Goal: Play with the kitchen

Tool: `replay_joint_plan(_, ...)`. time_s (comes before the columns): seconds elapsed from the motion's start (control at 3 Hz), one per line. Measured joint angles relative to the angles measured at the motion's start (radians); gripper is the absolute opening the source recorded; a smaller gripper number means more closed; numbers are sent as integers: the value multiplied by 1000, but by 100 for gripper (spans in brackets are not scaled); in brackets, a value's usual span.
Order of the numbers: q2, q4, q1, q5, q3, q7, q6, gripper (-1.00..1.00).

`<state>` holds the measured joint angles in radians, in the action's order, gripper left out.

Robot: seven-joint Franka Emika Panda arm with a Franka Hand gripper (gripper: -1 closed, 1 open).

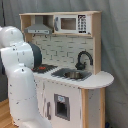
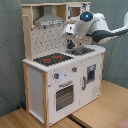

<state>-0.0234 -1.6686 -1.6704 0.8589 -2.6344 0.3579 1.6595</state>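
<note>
**Arm over the sink of the kitchen**

The kitchen (image 2: pixel 62 70) stands on a light wooden floor (image 2: pixel 100 112) before a grey curtain (image 2: pixel 10 50) in both exterior views. In the second exterior view it is seen from its hob corner; in the first exterior view, from its sink end.

Second exterior view: the hob (image 2: pixel 52 59) with red rings lies on the worktop (image 2: pixel 35 61) toward the second exterior view's left. Below it are the knobs (image 2: pixel 65 74) and the oven door (image 2: pixel 64 96). A grey hood (image 2: pixel 50 21) sits under the top shelf, dotted backboard (image 2: pixel 42 41) beneath it. The white arm (image 2: pixel 100 27) enters from the second exterior view's right and bends down over the sink area. The end effector (image 2: pixel 76 48) hangs just above the sink end of the worktop. Its fingers are apart; cannot tell whether it touches anything.

First exterior view: the arm's white base segments (image 1: pixel 20 75) fill the first exterior view's left and hide part of the hob. The grey sink (image 1: pixel 72 74) and the black faucet (image 1: pixel 83 59) are visible on the rounded worktop end. A toy microwave (image 1: pixel 70 23) sits in the upper shelf, beside the hood. The end effector itself is not made out in this view.
</note>
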Motion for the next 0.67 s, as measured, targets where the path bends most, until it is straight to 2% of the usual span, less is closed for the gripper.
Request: replay_joint_plan(0.67, -49, 21, 73, 191, 1, 39, -66, 100)
